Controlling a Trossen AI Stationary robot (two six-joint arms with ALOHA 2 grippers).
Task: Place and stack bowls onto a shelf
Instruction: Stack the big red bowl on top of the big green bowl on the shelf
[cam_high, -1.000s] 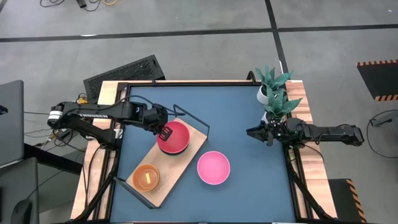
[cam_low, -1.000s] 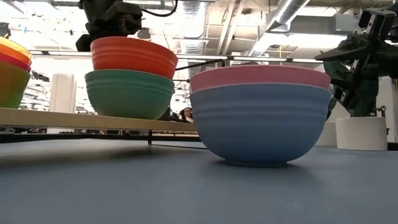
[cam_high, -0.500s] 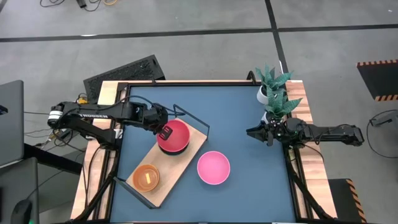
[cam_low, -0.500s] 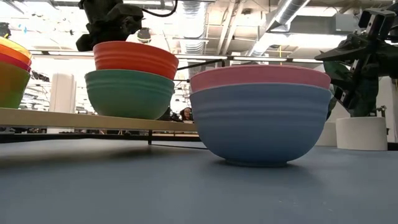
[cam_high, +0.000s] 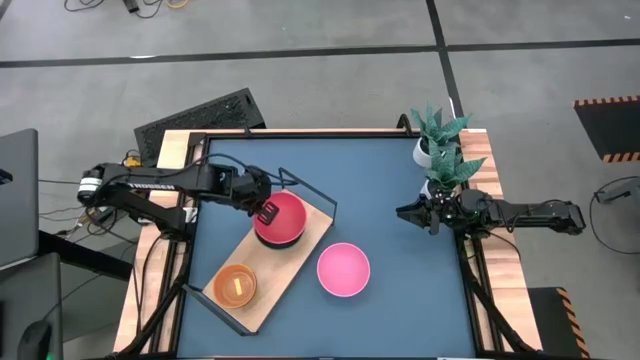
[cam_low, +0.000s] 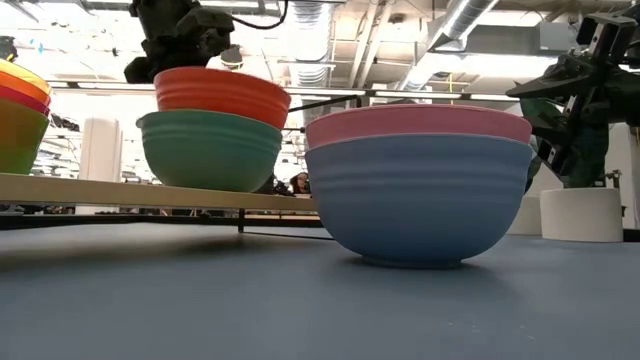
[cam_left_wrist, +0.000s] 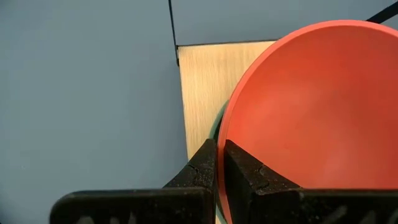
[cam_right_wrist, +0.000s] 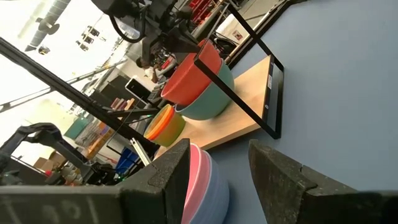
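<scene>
We have the left gripper (cam_left_wrist: 219, 163) pinched on the rim of the red bowl (cam_high: 281, 219), its fingers (cam_left_wrist: 200, 168) closed with one on each side of the wall. That bowl sits nested in the teal bowl (cam_low: 208, 150) at the far end of the shelf (cam_high: 313, 228), and in the low view it looks slightly tilted, so we judge it lowered into place but not yet let go.

At the near end of the shelf we see another finished stack, with an orange bowl (cam_high: 236, 285) on top and red and yellow rims beneath it in the low view.

What is left, as we read it: the pink bowl (cam_high: 343, 269) sits inside the pale blue bowl (cam_low: 418, 197) on the worktop (cam_high: 400, 200), just beside the shelf and off it. That pair must be lifted onto the board, probably between the two stacks.

Our right gripper (cam_high: 403, 213) waits with its fingers (cam_right_wrist: 281, 182) apart at the worktop's right edge, beside the potted plant (cam_high: 438, 140), holding nothing.
</scene>
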